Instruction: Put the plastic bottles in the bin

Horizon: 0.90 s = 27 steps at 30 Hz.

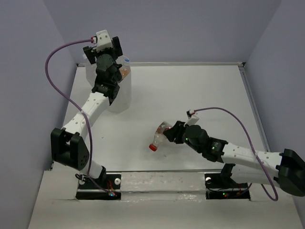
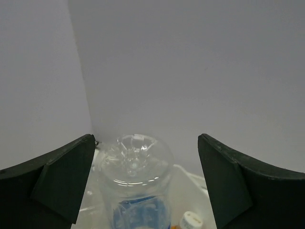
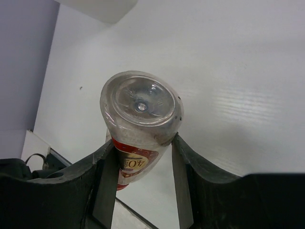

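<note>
Obs. The left end effector (image 2: 145, 137) hung directly over the tall white translucent faceted bin (image 1: 122, 97) with its fingers spread wide and nothing between them. Inside the bin, under those fingers, lay a clear crinkled plastic bottle with a blue label (image 2: 138, 191), base towards the wrist camera. A white-capped orange bottle (image 2: 190, 220) lay just beside it.

The right end effector (image 3: 140, 164) was clamped on a clear red-capped bottle with a reddish label (image 3: 140, 107), gripping at the label. The bottle sat well apart from the bin, on its near-right side, tilted cap-down and apparently raised off the white bench (image 1: 200, 90).

Risks (judged):
- The thin bottle wall may buckle under the clamp, so the bottle could swivel or slip out on the way to the bin.
- The left arm occupied the space above the bin mouth. If the right arm comes in before it clears, the two could collide.
- A tilted bottle may catch the bin rim and bounce back onto the bench.
- The bin tapers toward its base, so a knock from either arm could tip it.
</note>
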Motion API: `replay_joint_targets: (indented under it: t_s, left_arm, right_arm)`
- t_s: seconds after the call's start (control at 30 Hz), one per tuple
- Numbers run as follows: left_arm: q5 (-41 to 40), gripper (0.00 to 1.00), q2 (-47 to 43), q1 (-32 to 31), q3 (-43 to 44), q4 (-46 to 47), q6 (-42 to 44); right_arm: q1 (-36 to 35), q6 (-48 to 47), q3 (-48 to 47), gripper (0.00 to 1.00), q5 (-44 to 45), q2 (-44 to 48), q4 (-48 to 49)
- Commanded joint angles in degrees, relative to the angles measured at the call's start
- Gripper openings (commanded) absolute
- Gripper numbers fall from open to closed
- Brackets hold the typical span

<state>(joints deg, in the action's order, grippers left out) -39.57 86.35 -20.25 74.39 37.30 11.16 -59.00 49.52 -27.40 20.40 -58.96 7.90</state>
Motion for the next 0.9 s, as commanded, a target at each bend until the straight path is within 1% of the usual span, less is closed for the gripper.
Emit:
replay_joint_targets:
  t_s: [0.0,0.03,0.07,0.13,0.2,0.23,0.27,0.33,0.37,0.4,0.43,0.47,0.5,0.53,0.57,0.6,0.63,0.67,0.73,0.77,0.8,0.83,0.87]
  left_arm:
    - [5.4,0.99,-3.5,-1.2,12.4,-7.0,-4.5]
    - [6.5,0.99,-3.6,-1.2,15.5,-9.9,-5.2]
    - [7.4,0.99,-3.8,-1.2,16.8,-10.0,-5.9]
    - [9.6,0.99,-4.3,-1.2,20.5,-14.3,-7.9]
    - [10.9,0.99,-4.9,-1.2,22.5,-18.3,-9.3]
    - [11.4,0.99,-5.1,-1.2,23.9,-20.3,-10.7]
    - [12.0,0.99,-5.7,-1.2,24.3,-20.3,-12.1]
    - [13.6,0.99,-7.8,-1.2,24.9,-23.9,-15.2]
    - [14.3,0.99,-9.1,-1.2,24.2,-25.2,-19.2]
    - [16.6,0.99,-12.2,-1.2,22.9,-26.9,-21.2]
    - [18.1,0.99,-14.2,-1.2,21.3,-27.3,-23.1]
    - [19.3,0.99,-16.4,-1.2,16.7,-27.6,-26.5]
    - [21.0,0.99,-21.1,-1.2,14.1,-27.8,-28.2]
    - [21.4,0.99,-23.4,-1.2,9.2,-28.2,-29.4]
    - [21.4,0.99,-25.9,-1.2,7.0,-30.2,-31.2]
    - [20.3,0.99,-30.9,-1.2,4.6,-31.2,-31.7]
    - [19.3,0.99,-33.4,-1.2,-0.5,-32.2,-32.2]
    - [16.9,0.99,-38.7,-1.1,-3.0,-33.9,-32.6]
    - [14.3,0.99,-44.0,-1.2,-7.8,-36.2,-32.9]
    - [13.0,0.99,-46.5,-1.2,-12.5,-37.2,-33.3]
    - [11.8,0.99,-49.0,-1.1,-14.8,-40.4,-33.7]
    - [10.0,0.99,-53.6,-1.1,-18.6,-42.0,-34.1]
    - [9.1,0.99,-55.9,-1.1,-20.4,-45.2,-34.4]
  right_arm:
    - [-0.6,-8.9,-8.4,0.29,3.8,-0.7,1.4]
    - [-0.6,-9.9,-9.4,0.29,3.9,-0.9,1.3]
    - [-0.6,-10.9,-10.5,0.29,4.2,-1.2,1.3]
    - [-0.6,-13.6,-13.8,0.29,4.8,-1.9,1.4]
    - [-0.6,-17.1,-16.4,0.29,5.3,-3.3,1.5]
    - [-0.6,-18.2,-19.5,0.29,5.3,-4.0,1.9]
    - [-0.6,-19.6,-21.2,0.29,5.3,-4.8,2.3]
    - [-0.6,-24.6,-24.7,0.28,4.5,-8.1,3.7]
    - [-0.6,-26.6,-28.7,0.28,4.3,-9.4,5.1]
    - [-0.6,-29.8,-31.0,0.28,4.1,-12.1,5.5]
    - [-0.6,-31.5,-33.2,0.28,3.9,-12.1,6.1]
    - [-0.6,-33.3,-37.4,0.28,3.6,-14.8,7.8]
    - [-0.6,-34.7,-39.5,0.28,3.3,-16.2,9.0]
    - [-0.6,-37.7,-41.4,0.28,3.0,-17.6,11.7]
    - [-0.6,-39.5,-43.3,0.28,2.7,-20.6,12.9]
    - [-0.6,-42.7,-47.8,0.28,2.1,-22.2,14.7]
    - [-0.6,-43.7,-50.3,0.28,1.7,-24.0,15.1]
    - [-0.6,-45.1,-55.2,0.28,1.0,-27.8,15.7]
    - [-0.6,-48.7,-60.3,0.28,-0.2,-31.5,17.1]
    - [-0.6,-50.0,-62.9,0.28,-0.5,-33.7,17.2]
    - [-0.6,-51.6,-65.6,0.28,-0.8,-35.7,17.5]
    - [-0.6,-53.9,-71.0,0.28,-0.8,-39.9,18.2]
    - [-0.6,-55.3,-73.9,0.28,-0.5,-42.2,18.3]
